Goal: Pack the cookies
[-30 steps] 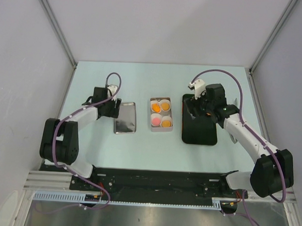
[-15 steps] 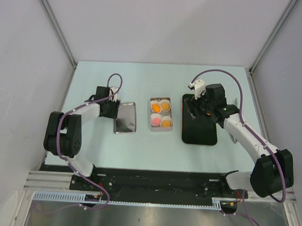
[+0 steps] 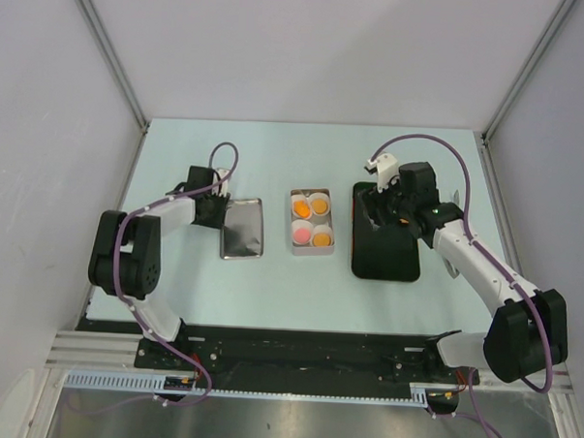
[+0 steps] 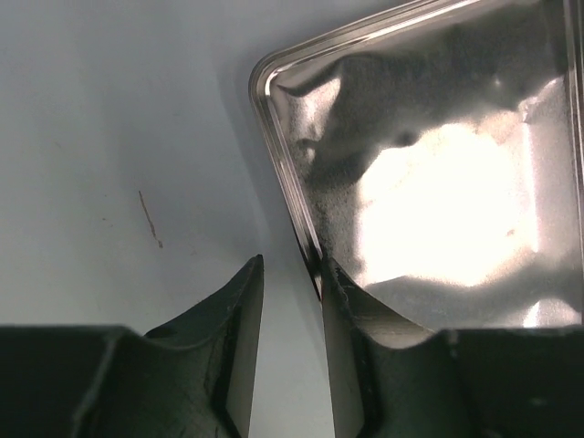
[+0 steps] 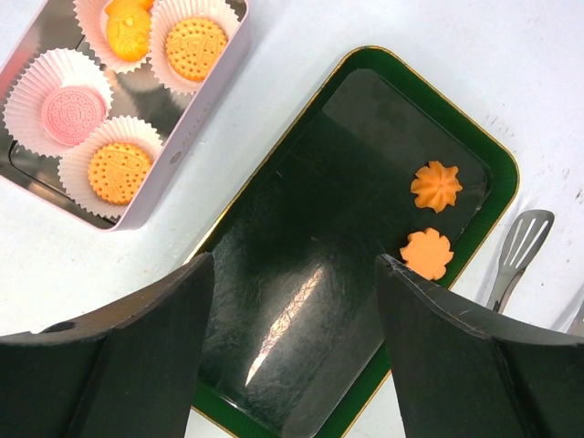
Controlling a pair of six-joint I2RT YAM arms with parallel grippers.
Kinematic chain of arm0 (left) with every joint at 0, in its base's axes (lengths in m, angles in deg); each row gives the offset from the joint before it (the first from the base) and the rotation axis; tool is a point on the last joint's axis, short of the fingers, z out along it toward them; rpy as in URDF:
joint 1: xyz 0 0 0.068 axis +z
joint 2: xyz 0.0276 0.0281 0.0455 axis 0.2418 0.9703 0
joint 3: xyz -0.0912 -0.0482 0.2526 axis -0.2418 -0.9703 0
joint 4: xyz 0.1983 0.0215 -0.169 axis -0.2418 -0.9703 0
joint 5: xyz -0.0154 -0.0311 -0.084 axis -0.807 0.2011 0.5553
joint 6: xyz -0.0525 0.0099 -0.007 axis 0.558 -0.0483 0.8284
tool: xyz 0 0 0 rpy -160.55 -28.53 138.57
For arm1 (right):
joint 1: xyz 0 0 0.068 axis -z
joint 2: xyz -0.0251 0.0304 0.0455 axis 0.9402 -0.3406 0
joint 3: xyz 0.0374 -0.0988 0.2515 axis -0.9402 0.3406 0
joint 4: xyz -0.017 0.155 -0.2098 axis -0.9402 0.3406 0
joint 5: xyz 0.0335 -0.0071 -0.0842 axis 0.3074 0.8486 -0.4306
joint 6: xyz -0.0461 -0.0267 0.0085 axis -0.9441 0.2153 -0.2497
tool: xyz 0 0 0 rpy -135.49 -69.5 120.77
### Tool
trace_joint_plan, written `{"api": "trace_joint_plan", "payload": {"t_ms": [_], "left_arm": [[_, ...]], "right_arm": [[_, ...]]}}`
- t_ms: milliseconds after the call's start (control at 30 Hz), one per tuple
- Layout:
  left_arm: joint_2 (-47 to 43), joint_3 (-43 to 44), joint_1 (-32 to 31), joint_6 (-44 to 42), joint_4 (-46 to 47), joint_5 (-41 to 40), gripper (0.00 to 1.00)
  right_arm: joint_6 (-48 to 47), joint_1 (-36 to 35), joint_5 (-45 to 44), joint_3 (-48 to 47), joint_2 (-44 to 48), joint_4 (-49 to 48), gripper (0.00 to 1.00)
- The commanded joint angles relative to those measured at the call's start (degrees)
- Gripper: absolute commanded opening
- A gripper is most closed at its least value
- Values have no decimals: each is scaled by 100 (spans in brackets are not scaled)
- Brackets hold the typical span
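Four cookies (image 5: 119,172), three orange and one pink, are seated singly in white paper cups (image 5: 23,96) inside the pale open tin (image 5: 196,128) at the middle of the tabletop (image 3: 275,160), so each is kept apart from its neighbours; two orange flower-shaped cookies (image 5: 436,185) are found loose on the dark green tray (image 5: 301,274), near one end, just beside each other; the right jaws are held spread wide and empty above the tray's middle, short of those two, presumably so that a descent on one of them can be made; a slotted metal spatula (image 5: 520,239) is laid on the tabletop just beside the tray; the left jaws are set low at the left rim of the silver lid (image 4: 438,182), one finger (image 4: 219,328) on the tabletop side and the other over the lid's edge; only a narrow gap is kept between them, and a sliver of tabletop is seen in it, so the rim is judged not yet pinched; the edge is probably chosen because so flat a lid offers no other hold; packing is judged part done, with two cookies outside the tin and the tin uncovered
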State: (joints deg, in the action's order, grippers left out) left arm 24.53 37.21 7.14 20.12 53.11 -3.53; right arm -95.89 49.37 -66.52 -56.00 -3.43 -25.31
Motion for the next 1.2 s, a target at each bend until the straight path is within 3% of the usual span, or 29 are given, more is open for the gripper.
{"api": "trace_joint_plan", "payload": {"t_ms": [0, 833, 1000, 1167], "left_arm": [[101, 206, -18, 69, -95, 24, 35], [234, 399, 140, 113, -200, 683, 0], [-171, 574, 149, 192, -270, 648, 0], [-628, 908, 149, 280, -420, 779, 0]], "right_arm": [[55, 23, 102, -107, -2, -89, 74], [3, 14, 181, -89, -2, -89, 68], [-24, -73, 339, -98, 104, -194, 69], [-129, -205, 725, -107, 279, -344, 75]]}}
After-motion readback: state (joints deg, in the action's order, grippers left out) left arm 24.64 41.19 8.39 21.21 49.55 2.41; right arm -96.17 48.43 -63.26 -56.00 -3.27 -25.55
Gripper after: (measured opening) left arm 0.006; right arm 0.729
